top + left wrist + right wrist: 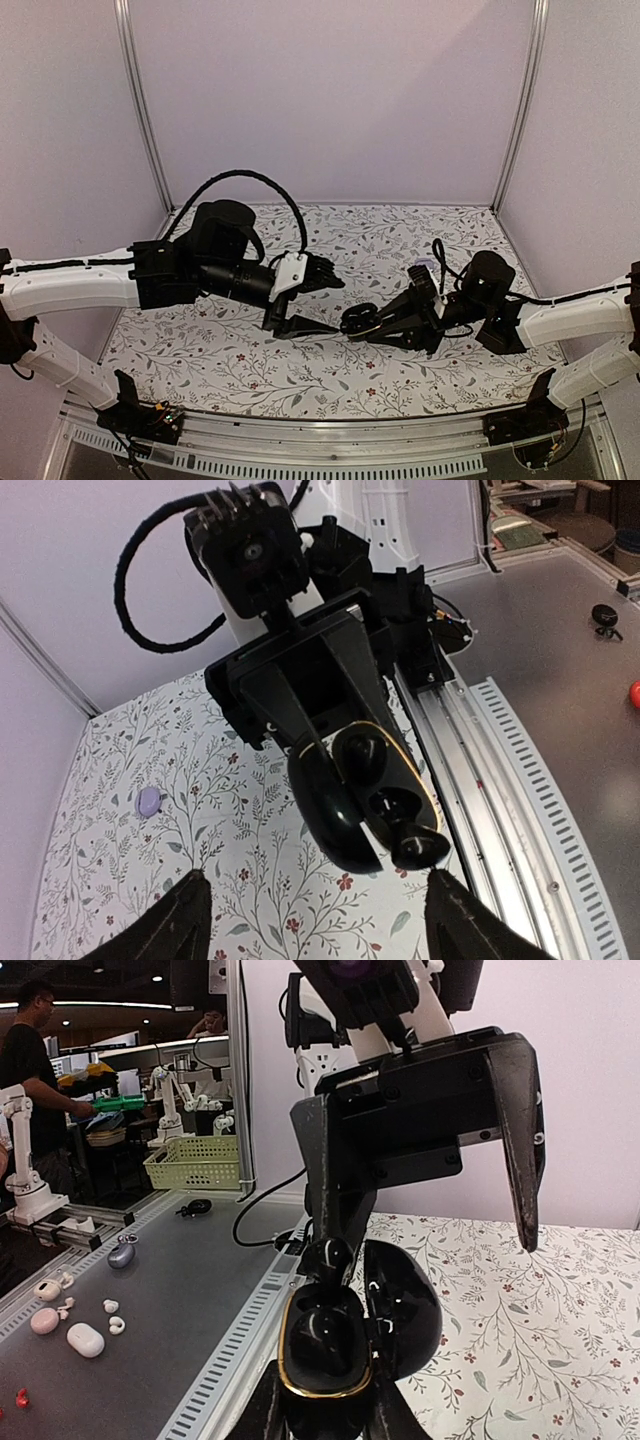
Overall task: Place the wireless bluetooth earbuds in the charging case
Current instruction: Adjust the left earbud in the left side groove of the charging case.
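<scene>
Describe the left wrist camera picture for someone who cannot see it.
The right pincer grips an open glossy black charging case with a gold rim above a floral patterned cloth. The left pincer stands open, its black fingertips at the bottom edge.

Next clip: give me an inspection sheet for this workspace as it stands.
Surface: floral cloth, lying flat.
Job's things: charging case open; one earbud in a well, second earbud at the outer rim, seating unclear.
Clutter: small lavender piece on the cloth.
Grippers: right gripper shut on the charging case; left gripper open, empty, facing it.
Cables: black cable looped over the left arm.
Surroundings: lavender walls; basket and person beyond the rail.
</scene>
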